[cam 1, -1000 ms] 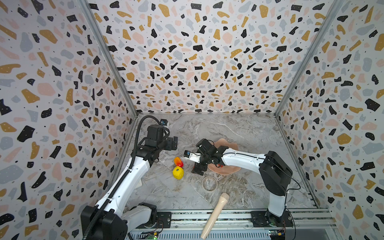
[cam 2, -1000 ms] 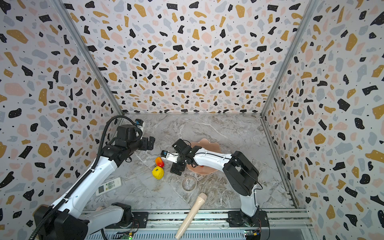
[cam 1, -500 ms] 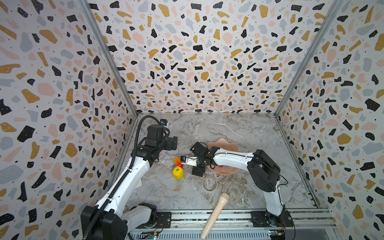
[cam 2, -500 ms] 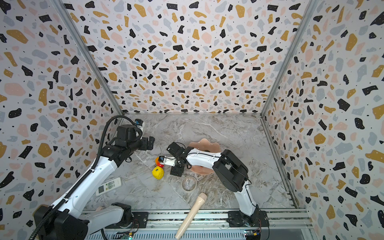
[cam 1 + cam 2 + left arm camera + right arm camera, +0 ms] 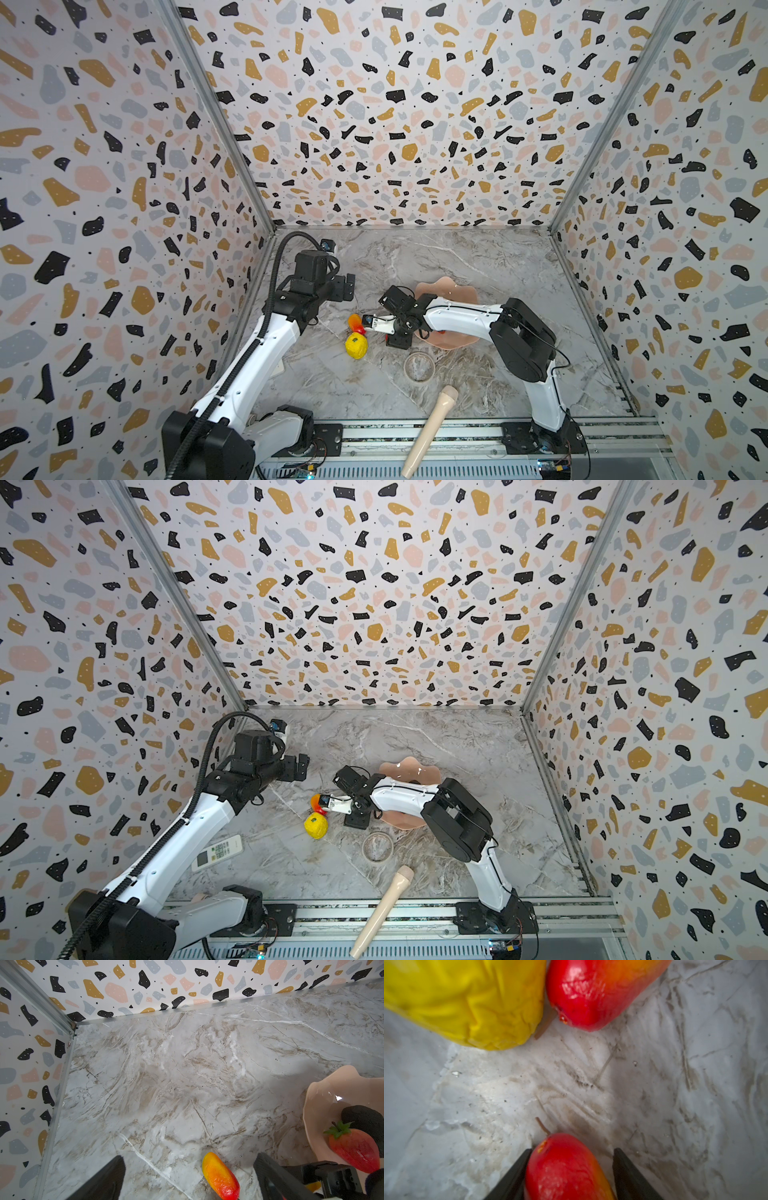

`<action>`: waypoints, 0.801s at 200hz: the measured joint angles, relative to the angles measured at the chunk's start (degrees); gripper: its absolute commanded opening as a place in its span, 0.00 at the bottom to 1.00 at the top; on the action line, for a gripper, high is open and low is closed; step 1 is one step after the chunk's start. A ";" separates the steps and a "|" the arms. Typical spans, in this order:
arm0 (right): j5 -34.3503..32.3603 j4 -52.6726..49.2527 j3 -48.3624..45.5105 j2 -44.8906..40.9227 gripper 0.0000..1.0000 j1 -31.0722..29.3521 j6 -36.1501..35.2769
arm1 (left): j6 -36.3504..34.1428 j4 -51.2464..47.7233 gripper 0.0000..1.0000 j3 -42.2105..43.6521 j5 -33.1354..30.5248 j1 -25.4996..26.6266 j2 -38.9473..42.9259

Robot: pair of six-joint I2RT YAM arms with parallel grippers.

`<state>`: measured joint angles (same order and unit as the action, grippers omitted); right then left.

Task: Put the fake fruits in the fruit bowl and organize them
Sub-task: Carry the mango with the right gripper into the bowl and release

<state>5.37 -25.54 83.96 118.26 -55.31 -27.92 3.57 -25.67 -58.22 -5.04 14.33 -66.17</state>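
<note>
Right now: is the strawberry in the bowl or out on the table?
In. The left wrist view shows the strawberry lying inside the fruit bowl, beside the dark avocado.

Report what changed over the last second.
The right tool swung left from the edge of the bowl toward the loose fruit and closed around one mango. The left tool, open, did not move. The lemon, the other mango, the bowl and the stick stayed where they were.
</note>
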 measured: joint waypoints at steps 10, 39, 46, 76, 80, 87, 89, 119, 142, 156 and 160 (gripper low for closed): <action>-0.02 0.00 0.24 0.15 0.42 0.00 0.00 | 0.00 0.00 1.00 0.02 0.00 0.00 0.07; 0.44 0.44 0.74 0.31 0.33 0.00 -0.02 | 0.00 0.00 1.00 0.11 -0.02 0.00 0.55; 0.63 0.68 0.74 0.31 0.32 0.00 -0.02 | 0.00 0.02 1.00 0.11 -0.02 0.00 0.63; 2.99 2.40 0.48 -0.63 0.29 0.22 0.68 | 0.00 0.04 1.00 0.11 -0.04 0.00 0.76; 3.26 2.75 0.26 -0.96 0.28 0.37 0.85 | 0.00 0.04 1.00 0.11 -0.04 0.00 0.76; 4.17 3.63 -0.35 -2.10 0.28 0.55 1.22 | 0.00 0.02 1.00 0.13 -0.04 0.00 0.76; 4.44 3.69 -0.48 -2.40 0.28 0.61 1.38 | 0.00 0.04 0.99 0.11 -0.04 0.00 0.79; 8.96 7.74 -4.17 -10.32 0.27 4.00 4.72 | 0.00 0.17 1.00 0.24 -0.04 0.00 0.81; 10.78 12.15 -8.13 -17.92 0.27 9.46 8.66 | 0.00 0.22 1.00 0.48 -0.04 0.00 0.81; 10.64 13.86 -9.77 -21.24 0.27 12.79 11.19 | 0.00 0.24 1.00 0.55 -0.04 0.00 0.81; 10.45 14.16 -10.10 -21.84 0.27 13.77 11.91 | 0.00 0.24 0.99 0.55 -0.04 -0.02 0.81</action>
<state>15.81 -11.38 73.87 96.42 -41.54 -16.01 3.57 -25.43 -57.67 -5.08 14.31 -65.36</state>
